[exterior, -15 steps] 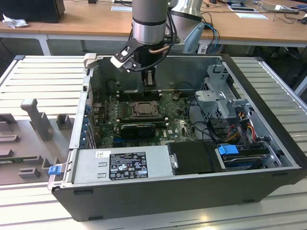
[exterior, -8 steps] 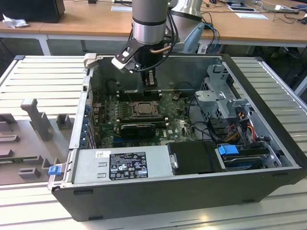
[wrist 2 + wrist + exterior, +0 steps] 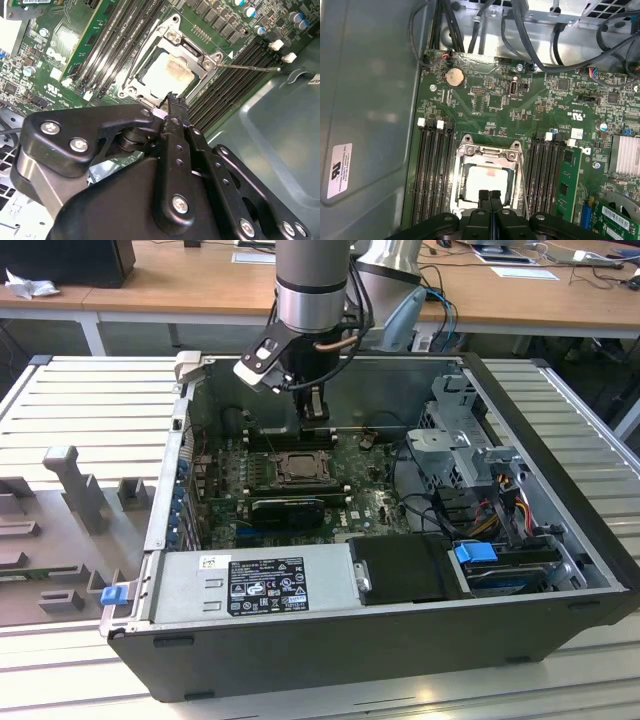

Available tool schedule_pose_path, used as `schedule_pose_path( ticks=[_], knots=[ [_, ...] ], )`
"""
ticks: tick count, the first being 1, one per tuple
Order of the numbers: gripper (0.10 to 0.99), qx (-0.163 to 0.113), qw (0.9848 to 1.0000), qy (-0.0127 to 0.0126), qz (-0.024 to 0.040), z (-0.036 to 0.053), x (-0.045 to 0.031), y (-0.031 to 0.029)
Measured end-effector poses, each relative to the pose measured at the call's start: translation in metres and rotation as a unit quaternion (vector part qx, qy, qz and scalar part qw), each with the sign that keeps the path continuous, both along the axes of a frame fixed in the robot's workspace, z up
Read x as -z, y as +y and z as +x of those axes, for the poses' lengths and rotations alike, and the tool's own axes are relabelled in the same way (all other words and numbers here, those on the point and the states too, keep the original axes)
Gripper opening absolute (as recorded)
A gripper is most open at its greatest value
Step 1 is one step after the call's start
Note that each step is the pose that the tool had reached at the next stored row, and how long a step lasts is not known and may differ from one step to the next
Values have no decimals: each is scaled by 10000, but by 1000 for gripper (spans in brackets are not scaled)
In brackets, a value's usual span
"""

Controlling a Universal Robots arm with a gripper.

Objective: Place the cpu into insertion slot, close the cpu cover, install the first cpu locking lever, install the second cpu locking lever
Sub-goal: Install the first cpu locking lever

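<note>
The cpu point(image 3: 487, 181) point(image 3: 166, 74), a pale square chip, lies in the insertion slot point(image 3: 298, 468) on the green motherboard. The silvery cpu cover point(image 3: 489, 152) point(image 3: 172, 39) lies flat around it, and the chip shows through its cut-out. One thin wire locking lever point(image 3: 250, 66) sticks out sideways from a socket corner. Another lever point(image 3: 522, 180) runs along the socket's side. My gripper point(image 3: 489, 195) point(image 3: 172, 100) point(image 3: 316, 418) hangs just above the socket's edge with its black fingers shut together and nothing between them.
Black memory slots point(image 3: 432, 170) point(image 3: 545, 170) flank the socket on both sides. A black expansion card point(image 3: 288, 508) lies in front of the socket. The case wall point(image 3: 365, 100), cable bundles point(image 3: 530, 35), the power supply point(image 3: 260, 580) and a drive cage point(image 3: 460, 445) surround the board.
</note>
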State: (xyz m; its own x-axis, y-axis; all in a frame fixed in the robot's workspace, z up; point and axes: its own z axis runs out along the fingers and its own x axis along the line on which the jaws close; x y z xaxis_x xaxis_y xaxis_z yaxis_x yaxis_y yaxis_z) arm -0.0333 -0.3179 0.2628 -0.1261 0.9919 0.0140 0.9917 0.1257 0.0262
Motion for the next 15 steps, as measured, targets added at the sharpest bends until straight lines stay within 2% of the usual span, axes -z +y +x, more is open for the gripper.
schedule_pose_path(
  ticks=[5,11,14,15],
  knots=[
    [106,-355,9994,0,0,0,0,0],
    [106,-784,9969,0,0,0,0,0],
    [106,-1110,9938,1,-1,0,2,0],
    [106,-1261,9920,0,-1,0,3,0]
  ],
)
